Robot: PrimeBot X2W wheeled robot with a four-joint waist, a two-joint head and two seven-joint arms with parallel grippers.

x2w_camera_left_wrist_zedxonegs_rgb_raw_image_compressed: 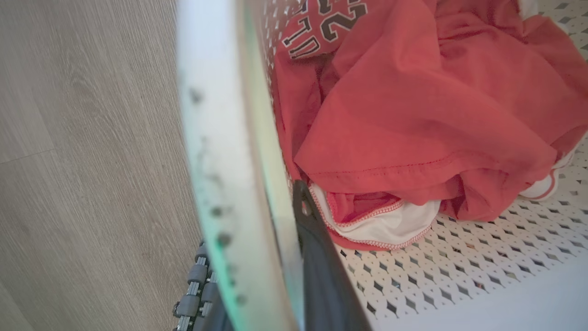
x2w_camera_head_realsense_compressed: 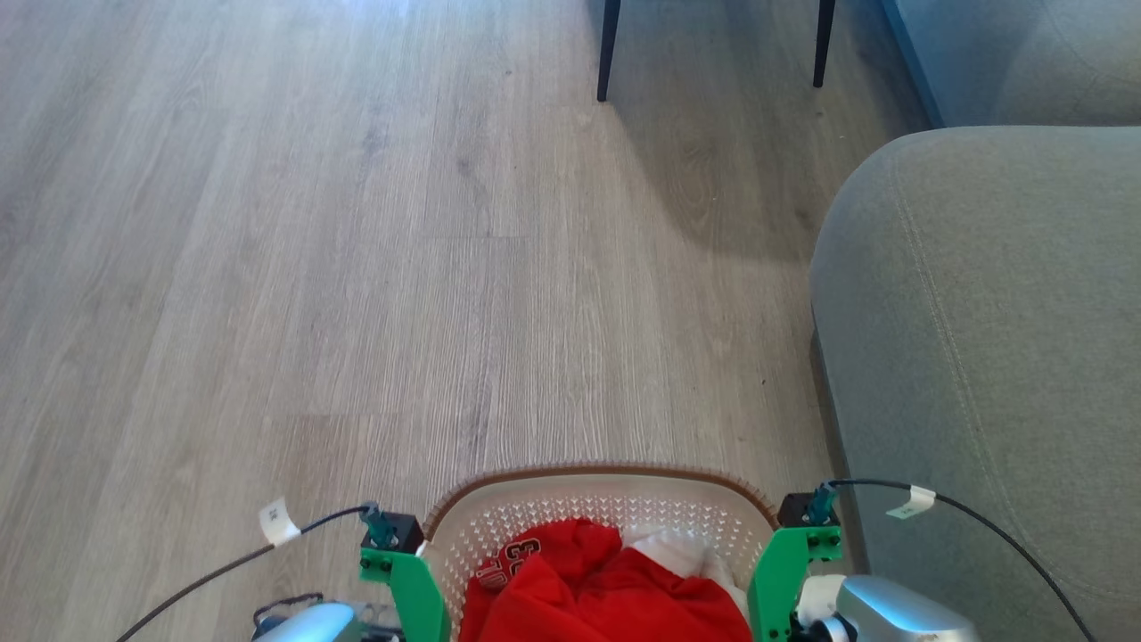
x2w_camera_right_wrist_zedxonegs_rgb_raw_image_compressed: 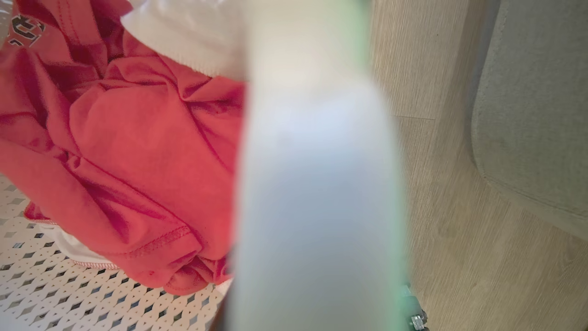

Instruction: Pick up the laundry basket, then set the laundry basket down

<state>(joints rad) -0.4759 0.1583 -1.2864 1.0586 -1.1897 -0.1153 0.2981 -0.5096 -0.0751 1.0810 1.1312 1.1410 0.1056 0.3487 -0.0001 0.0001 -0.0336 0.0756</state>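
Note:
The laundry basket (x2w_camera_head_realsense_compressed: 597, 486), white and perforated with a brown rim, sits at the bottom of the head view with red clothes (x2w_camera_head_realsense_compressed: 606, 588) and white clothes inside. My left gripper (x2w_camera_head_realsense_compressed: 417, 584) clamps its left side and my right gripper (x2w_camera_head_realsense_compressed: 774, 584) its right side. In the left wrist view the white rim (x2w_camera_left_wrist_zedxonegs_rgb_raw_image_compressed: 220, 138) runs up between the fingers, one dark finger (x2w_camera_left_wrist_zedxonegs_rgb_raw_image_compressed: 321, 276) inside the basket beside the red clothes (x2w_camera_left_wrist_zedxonegs_rgb_raw_image_compressed: 413, 115). In the right wrist view a blurred white handle (x2w_camera_right_wrist_zedxonegs_rgb_raw_image_compressed: 317, 184) stands close to the lens, with the red clothes (x2w_camera_right_wrist_zedxonegs_rgb_raw_image_compressed: 138, 138) to its left.
A grey sofa arm (x2w_camera_head_realsense_compressed: 980, 357) stands close on the right, also in the right wrist view as the sofa (x2w_camera_right_wrist_zedxonegs_rgb_raw_image_compressed: 537, 115). Two dark furniture legs (x2w_camera_head_realsense_compressed: 608, 49) stand far ahead. Grey wooden floor (x2w_camera_head_realsense_compressed: 357, 267) stretches ahead and to the left.

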